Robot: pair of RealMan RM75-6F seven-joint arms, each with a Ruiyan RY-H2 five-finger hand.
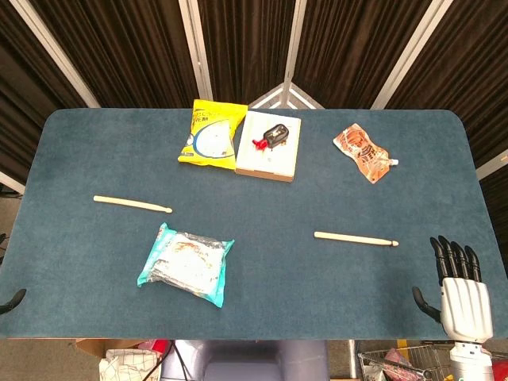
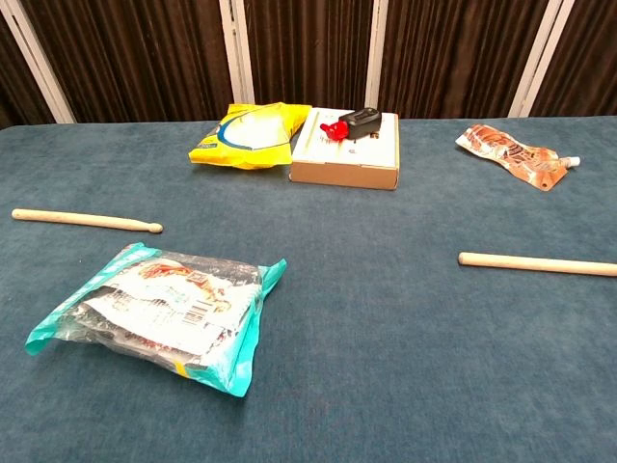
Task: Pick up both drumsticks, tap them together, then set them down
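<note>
Right hand [image 1: 464,290] at the table's near right corner, fingers extended and apart, holding nothing; it lies just beyond the tip of the right drumstick [image 1: 355,238] without touching it. Of the left hand only a dark curved tip [image 1: 11,301] shows at the near left edge, but it is released, not clenched. The left drumstick [image 1: 132,204] lies flat on the blue table [image 1: 95,151], well apart from its partner.

Progress: judged from this layout, no step is complete; both sticks remain to be grasped, tapped together and set down.

Surroundings: a teal snack packet [image 1: 186,263] sits near the left drumstick, on its near side, and may crowd that approach. At the far side lie a yellow bag [image 1: 209,132], a flat box [image 1: 269,146] bearing a small black-and-red object [image 1: 271,136], and an orange pouch [image 1: 363,152], all well away from either stick.
</note>
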